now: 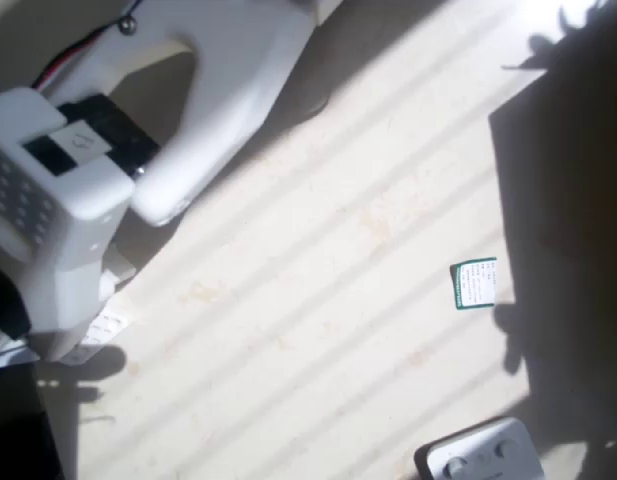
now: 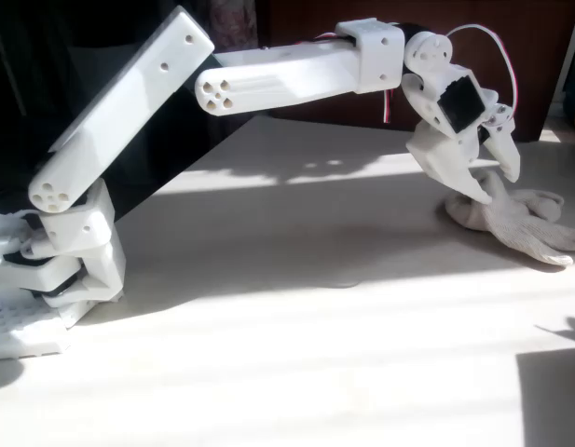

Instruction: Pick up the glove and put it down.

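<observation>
From where I sit, the cream table (image 2: 296, 354) takes up most of both views, striped with sun and shadow, and the white arm (image 2: 268, 79) reaches across it in the fixed view toward the far right. There the gripper (image 2: 487, 177) hangs just over the glove (image 2: 520, 219), its jaws parted with nothing between them — the lower fingertip looks to be touching or nearly touching the wrist end of the fabric, though I cannot say for certain. The glove lies rumpled on the table at the right edge, stubby fingers spread toward the right. I judge it light, soft and limp: it will sag and fold when lifted, not slip, so I would pinch a bunched fold near the cuff or palm. Smaller things sit in the overhead view — a grey device with round buttons (image 1: 483, 455) at the bottom edge and a green-bordered card (image 1: 475, 283). I see no containers here.
</observation>
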